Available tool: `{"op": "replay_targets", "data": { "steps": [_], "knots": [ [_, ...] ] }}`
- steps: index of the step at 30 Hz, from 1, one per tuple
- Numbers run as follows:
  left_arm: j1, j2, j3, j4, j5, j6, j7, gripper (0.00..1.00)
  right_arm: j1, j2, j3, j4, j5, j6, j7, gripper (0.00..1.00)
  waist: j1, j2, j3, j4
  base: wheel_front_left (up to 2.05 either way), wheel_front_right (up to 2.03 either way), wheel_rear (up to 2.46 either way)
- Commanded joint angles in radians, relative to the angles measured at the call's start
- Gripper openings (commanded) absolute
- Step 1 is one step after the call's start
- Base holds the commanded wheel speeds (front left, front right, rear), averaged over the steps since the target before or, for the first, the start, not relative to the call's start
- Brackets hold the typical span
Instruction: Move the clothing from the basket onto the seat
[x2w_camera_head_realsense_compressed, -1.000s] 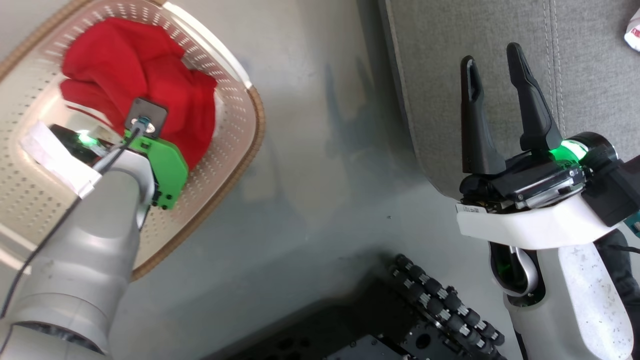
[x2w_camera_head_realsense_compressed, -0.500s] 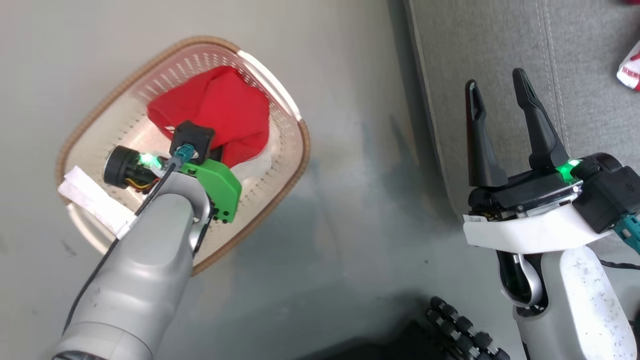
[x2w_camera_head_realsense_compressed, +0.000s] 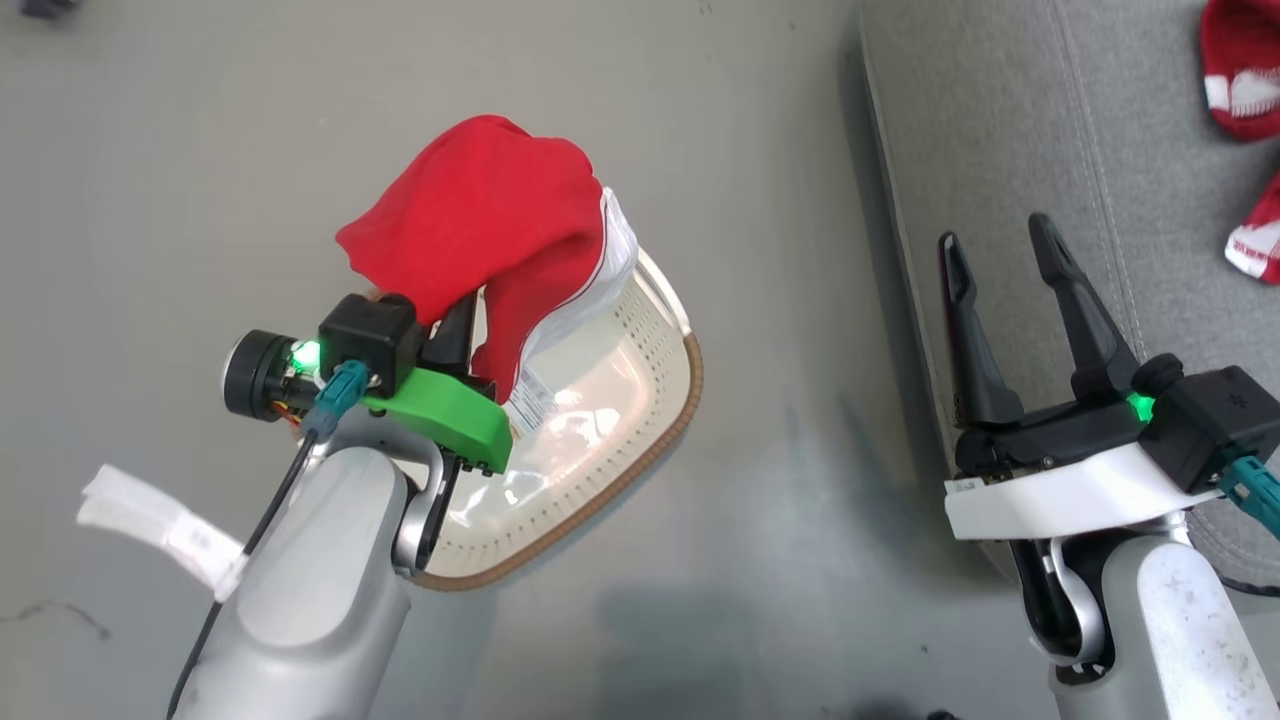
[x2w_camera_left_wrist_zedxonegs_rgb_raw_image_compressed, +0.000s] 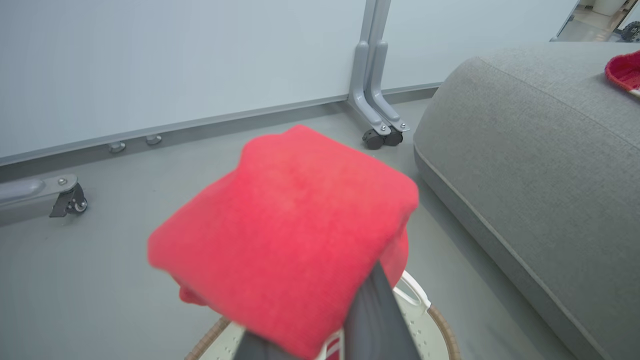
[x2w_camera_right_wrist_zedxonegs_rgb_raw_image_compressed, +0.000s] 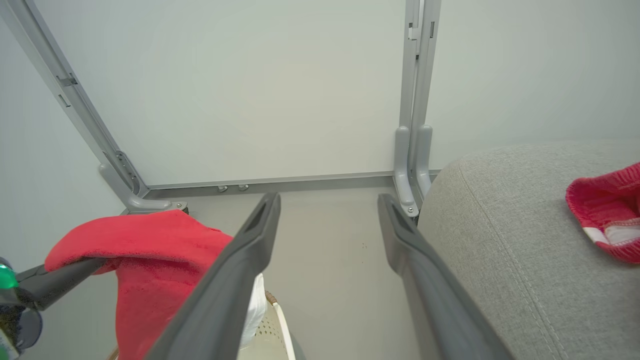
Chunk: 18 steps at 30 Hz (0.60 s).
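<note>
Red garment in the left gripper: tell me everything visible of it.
The red garment is soft, bright-red, fleecy-looking fabric, bunched into a rounded lump. A white inner layer with a thin red stripe shows along its right edge. It drapes over the shut left gripper, which pinches a fold, and hangs above the basket; whether its lowest edge touches the basket is unclear.
</note>
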Motion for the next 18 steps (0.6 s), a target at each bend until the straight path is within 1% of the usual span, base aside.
{"op": "replay_targets", "data": {
  "steps": [1, 10, 18],
  "knots": [
    [0.029, 0.007, 0.018, -0.040, 0.009, 0.007, -0.003, 0.00, 0.019, -0.002, -0.001, -0.004, -0.006, 0.000, 0.010, 1.00, 0.0001, 0.0000, -0.102, 0.069, 0.00, 0.00, 0.00],
    [0.137, 0.009, 0.086, -0.281, 0.035, 0.001, -0.003, 0.00, 0.085, -0.006, -0.006, -0.007, -0.003, 0.000, 0.059, 1.00, 0.0001, 0.0000, -0.231, 0.107, 0.00, 0.00, 0.00],
    [0.212, 0.011, 0.110, -0.429, 0.048, -0.019, -0.002, 0.00, 0.147, -0.013, 0.002, -0.008, 0.009, 0.000, 0.089, 1.00, 0.0001, 0.0000, -0.328, 0.111, 0.00, 0.00, 0.00]
  ]
}}
